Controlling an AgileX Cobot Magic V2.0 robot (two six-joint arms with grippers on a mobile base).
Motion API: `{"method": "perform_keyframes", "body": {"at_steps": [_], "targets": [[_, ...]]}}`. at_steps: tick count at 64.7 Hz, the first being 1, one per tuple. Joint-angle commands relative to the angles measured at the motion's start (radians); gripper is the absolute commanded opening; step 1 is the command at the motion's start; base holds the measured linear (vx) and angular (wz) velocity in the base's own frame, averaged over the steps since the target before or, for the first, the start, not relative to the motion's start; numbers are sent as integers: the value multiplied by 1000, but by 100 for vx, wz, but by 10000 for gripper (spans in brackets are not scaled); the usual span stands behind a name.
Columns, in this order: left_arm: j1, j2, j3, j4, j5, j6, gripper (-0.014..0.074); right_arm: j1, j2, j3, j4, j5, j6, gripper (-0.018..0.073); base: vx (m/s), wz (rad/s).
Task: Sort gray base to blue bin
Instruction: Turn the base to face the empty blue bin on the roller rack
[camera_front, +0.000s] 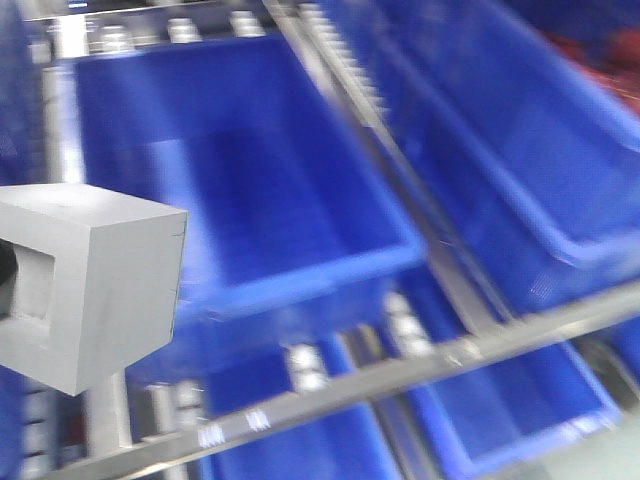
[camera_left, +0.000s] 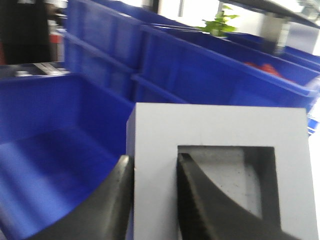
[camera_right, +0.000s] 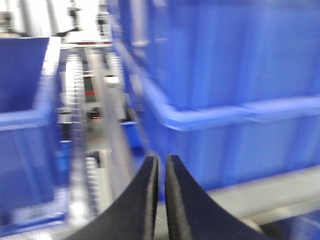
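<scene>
The gray base (camera_front: 95, 285) hangs in the air at the left edge of the front view, beside and in front of the blue bin (camera_front: 250, 160). In the left wrist view the gray base (camera_left: 215, 125) fills the lower right. My left gripper (camera_left: 155, 165) is shut on it, one finger outside the block's left wall and the other inside its square recess. The blue bin (camera_left: 45, 150) lies open below and beside the block. My right gripper (camera_right: 161, 162) is shut with nothing between its fingers, hanging in front of another bin's wall.
Several more blue bins (camera_front: 500, 130) sit on a sloped metal roller rack (camera_front: 420, 365), with lower bins (camera_front: 520, 410) under the front rail. One bin at the far right holds red parts (camera_left: 260, 67). A green plant (camera_left: 217, 22) stands behind the rack.
</scene>
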Motion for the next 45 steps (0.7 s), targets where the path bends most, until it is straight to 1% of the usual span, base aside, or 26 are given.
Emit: {"method": "perform_keyframes", "body": {"at_steps": [1,23,45], "targets": [[-6,1,-31,-4,-112,-4,4,-4,-8,1,-4,-76,-7,-4,16,64],[-6,1,-31,-4,-112,-4,4,-4,-8,1,-4,-76,-7,-4,14,53],[-6,1,-31,-4,-112,-4,4,-4,-8,1,-4,-76,-7,-4,8,31]]}}
